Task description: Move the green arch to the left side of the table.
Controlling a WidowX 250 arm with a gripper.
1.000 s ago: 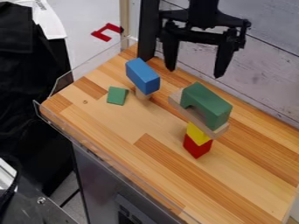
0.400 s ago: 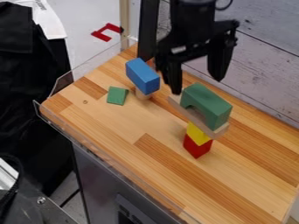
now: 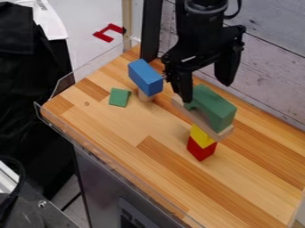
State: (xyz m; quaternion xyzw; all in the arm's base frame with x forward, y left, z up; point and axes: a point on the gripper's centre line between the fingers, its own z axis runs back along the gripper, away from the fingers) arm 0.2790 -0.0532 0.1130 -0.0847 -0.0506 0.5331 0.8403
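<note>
Arm point(image 3: 204, 38) lowered, jaws apart; green arch point(image 3: 217, 109) opening downward, long axis upper left to lower right

Black arm point(image 3: 205, 33) with a rounded upper housing point(image 3: 205, 6), thin curved black cable point(image 3: 238, 10) and angular, tapering black jaws

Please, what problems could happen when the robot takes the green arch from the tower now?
The green arch lies on a wooden plank that overhangs the narrow yellow block and red block, so a small push could topple the tower. One finger of the open end effector appears very near the arch's end and may knock it before gripping.
</note>
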